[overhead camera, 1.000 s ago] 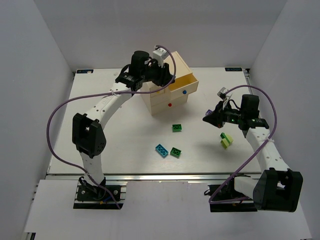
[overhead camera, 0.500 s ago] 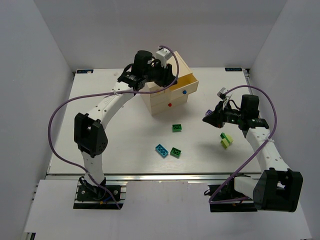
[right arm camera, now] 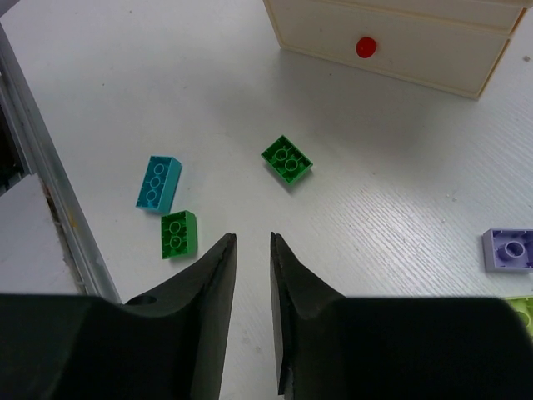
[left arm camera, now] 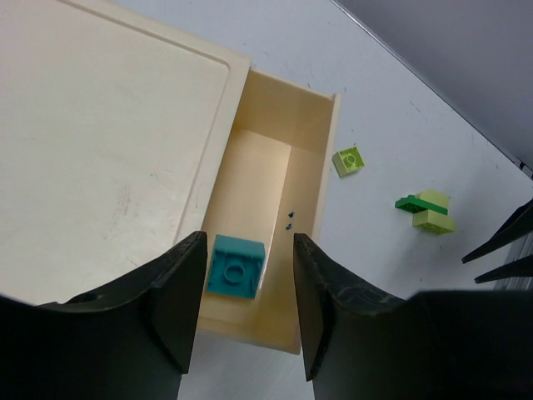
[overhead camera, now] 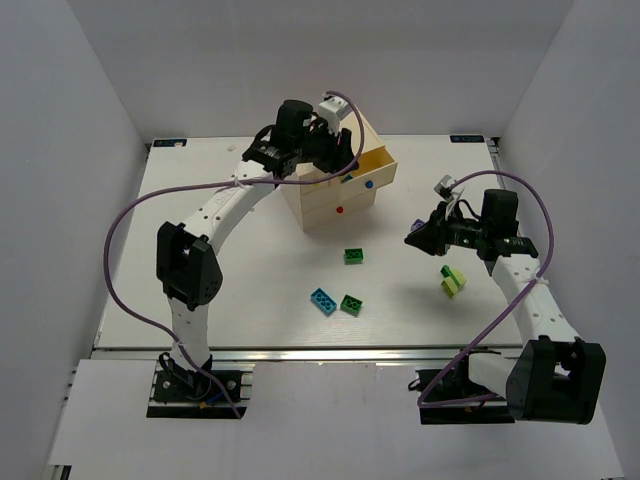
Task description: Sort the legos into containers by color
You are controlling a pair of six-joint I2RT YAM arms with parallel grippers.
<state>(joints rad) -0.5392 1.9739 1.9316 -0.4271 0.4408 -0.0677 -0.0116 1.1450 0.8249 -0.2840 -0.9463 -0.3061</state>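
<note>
Left tool [left arm camera: 248, 243] gapes above the drawer [left arm camera: 321, 217], teal brick [left arm camera: 236, 267] seemingly loose; dropped high, it could bounce out. Right tool [right arm camera: 251, 240] barely parted, empty.

White table [overhead camera: 250, 290] (chest [overhead camera: 325, 200], scattered legos [overhead camera: 353, 256])

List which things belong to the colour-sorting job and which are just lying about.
Job: cream chest, open drawer, teal brick inside, green brick, second green brick, teal brick on the table, yellow-green stack, pale purple brick.
Lying about: purple cable, aluminium rail.
</note>
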